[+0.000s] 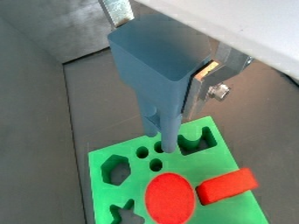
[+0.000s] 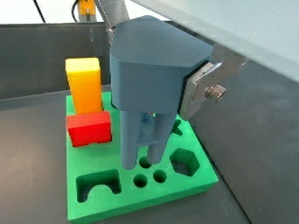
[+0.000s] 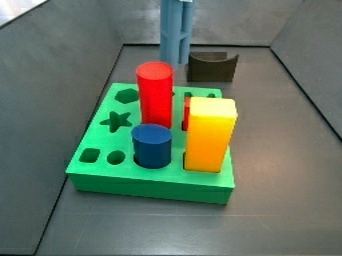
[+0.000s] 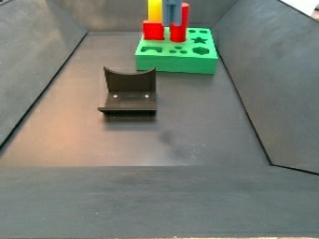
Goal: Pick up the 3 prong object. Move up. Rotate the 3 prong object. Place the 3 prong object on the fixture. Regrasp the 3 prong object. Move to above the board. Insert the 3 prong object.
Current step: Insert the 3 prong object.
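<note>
The 3 prong object (image 1: 155,66) is a blue-grey block with prongs pointing down. My gripper (image 1: 163,42) is shut on its body, with one silver finger (image 1: 208,73) showing at its side; it also shows in a wrist view (image 2: 149,66). The prong tips (image 2: 135,157) hang just above the green board (image 2: 198,179), close to its three small round holes (image 2: 149,179). In a side view the object (image 3: 178,30) hangs upright over the board's far edge (image 3: 134,172). In a side view the object (image 4: 169,14) rises above the board (image 4: 178,58).
The board carries a red cylinder (image 3: 155,92), a blue cylinder (image 3: 151,145), a yellow block (image 3: 210,132) and a red block (image 2: 89,127). The dark fixture (image 4: 129,93) (image 3: 214,67) stands on the floor apart from the board. Grey bin walls enclose the floor.
</note>
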